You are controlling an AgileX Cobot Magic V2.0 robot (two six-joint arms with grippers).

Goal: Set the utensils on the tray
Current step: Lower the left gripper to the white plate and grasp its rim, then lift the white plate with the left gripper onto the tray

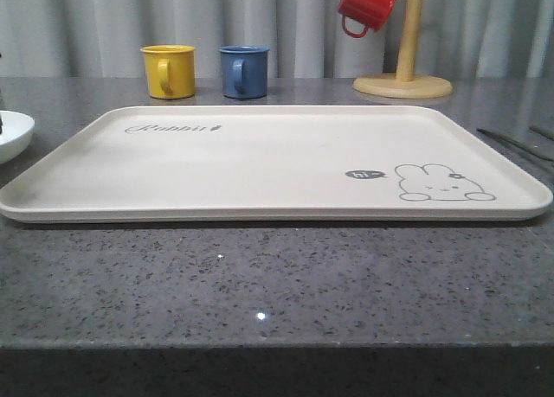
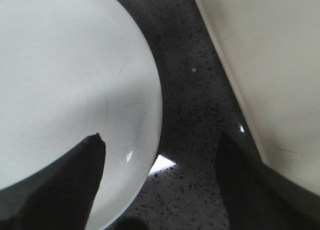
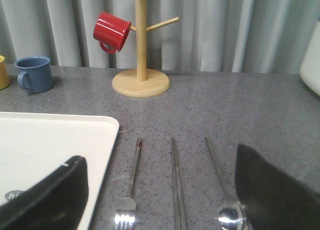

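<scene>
Cream, low-rimmed tray [image 1: 260,168] bears a grey rabbit drawing.

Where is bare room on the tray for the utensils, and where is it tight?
The tray is bare between the "Rabbit" lettering and the rabbit drawing. It is tight beside its right edge, where the fork, chopsticks and spoon lie close together, and at its left edge, near the plate.
</scene>
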